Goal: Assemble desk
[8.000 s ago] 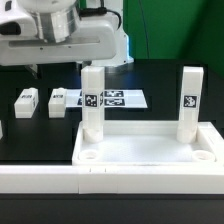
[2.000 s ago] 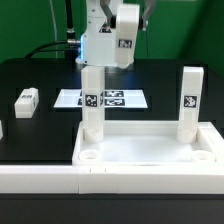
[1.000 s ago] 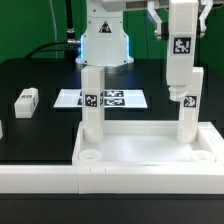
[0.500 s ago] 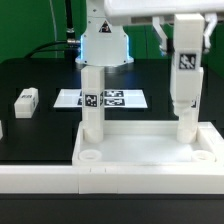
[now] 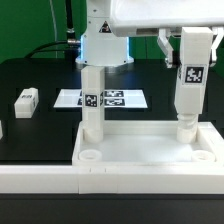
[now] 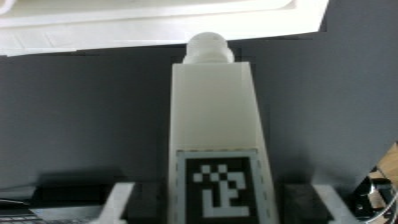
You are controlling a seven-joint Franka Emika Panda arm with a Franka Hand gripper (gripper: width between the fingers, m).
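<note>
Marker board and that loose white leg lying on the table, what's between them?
Nothing but bare black table between the loose leg and the marker board, in the exterior view.

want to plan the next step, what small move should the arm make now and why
Probably shift the held leg over the empty corner socket at the exterior view's right and lower it: the gripper has it upright, peg down, above the tabletop, not yet seated.
</note>
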